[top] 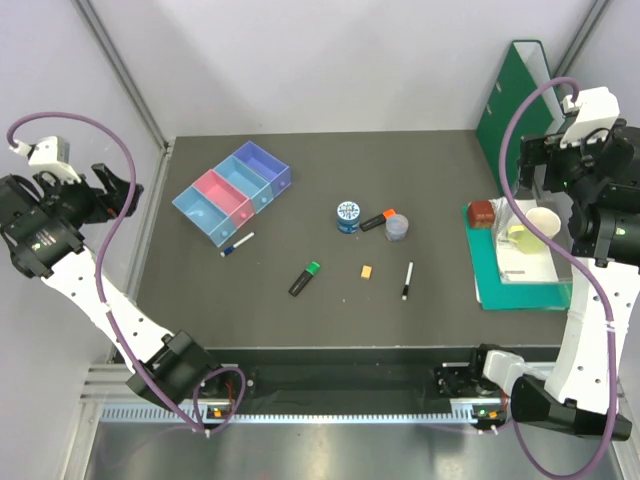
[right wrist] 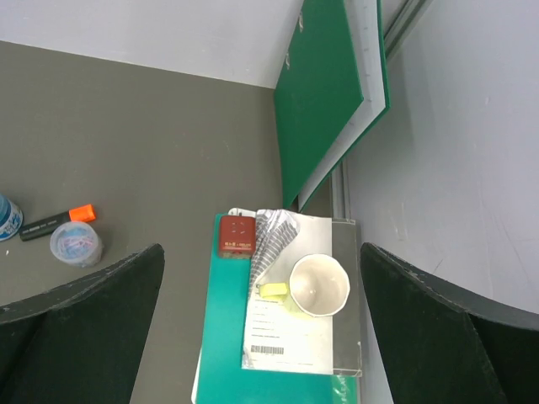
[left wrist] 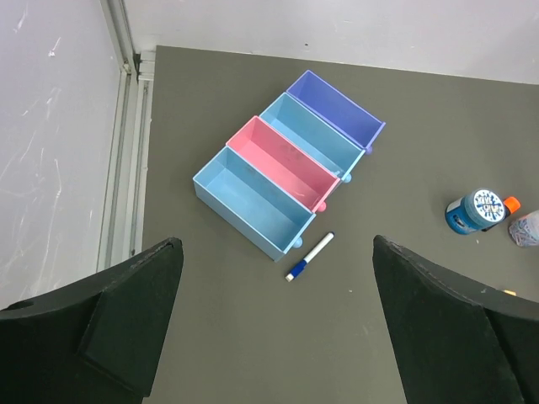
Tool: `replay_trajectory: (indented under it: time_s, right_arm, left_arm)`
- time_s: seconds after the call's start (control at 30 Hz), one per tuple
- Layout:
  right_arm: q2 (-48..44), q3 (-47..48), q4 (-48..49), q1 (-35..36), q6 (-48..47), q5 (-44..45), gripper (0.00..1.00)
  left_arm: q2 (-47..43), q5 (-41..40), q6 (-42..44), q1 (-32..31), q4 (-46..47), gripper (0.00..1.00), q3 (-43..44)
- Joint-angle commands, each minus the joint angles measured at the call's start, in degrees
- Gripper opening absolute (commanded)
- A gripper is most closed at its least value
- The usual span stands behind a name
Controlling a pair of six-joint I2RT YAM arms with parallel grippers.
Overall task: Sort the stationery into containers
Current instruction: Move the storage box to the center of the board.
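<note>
Just ahead of the left end effector [left wrist: 275, 242], fingers wide apart: joined trays [left wrist: 282, 164], one pen [left wrist: 310, 256].

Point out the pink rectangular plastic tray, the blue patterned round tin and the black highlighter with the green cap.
pink rectangular plastic tray [left wrist: 282, 166]: left wrist view, on its bare floor.
blue patterned round tin [left wrist: 483, 204]: left wrist view, on the patterned lid.
black highlighter with green cap [top: 303, 280]: top view, mid-barrel.
</note>
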Motion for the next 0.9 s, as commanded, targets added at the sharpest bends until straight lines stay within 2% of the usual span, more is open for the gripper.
replay_trajectory:
  time_s: [0.0, 0.4, 0.57, 0.6, 0.63, 0.7, 0.73, 0.87]
  right_arm:
    - [-1.8, 1.3, 1.5, -0.3, -0.5, -0.1, 1.00]
    - [-3.8, -2.8, 5.0, -0.3, -4.9, -2.3, 1.00]
    - [-4.0, -5.7, 4.5, 1.5, -1.5, -7.5, 1.00]
    - [-3.7, -6.3, 4.5, 2.9, -0.7, -7.1, 1.00]
    - [-3.3, -6.5, 3.7, 4.4, -0.6, -6.4, 0.99]
    - [-1.7, -6.5, 3.2, 10.6, 0.4, -1.6, 1.00]
    - [-1.3, -6.7, 3.0, 12.2, 0.4, -1.2, 1.00]
    - [0.7, -7.0, 3.5, 15.2, 2.8, -2.0, 1.00]
  left_arm:
    - [-0.6, 2.0, 1.7, 0.3, -0.2, 0.99, 1.7]
    - [-0.8, 1.3, 1.6, 0.2, 0.0, 0.99, 0.7]
    - [-3.3, -1.9, 0.4, -1.8, 4.0, 0.97, -5.9]
    - [-4.4, -4.9, 0.7, -2.9, 4.7, 0.96, -6.8]
    - [-4.9, -7.3, 1.0, -6.7, 4.8, 0.96, -8.5]
    - [-6.6, -13.2, 1.5, -12.2, 5.5, 0.96, -9.9]
    - [-7.1, -19.1, 1.4, -17.3, 6.8, 0.97, -11.3]
    - [-4.9, -26.5, -2.6, -25.4, 9.2, 0.97, -12.6]
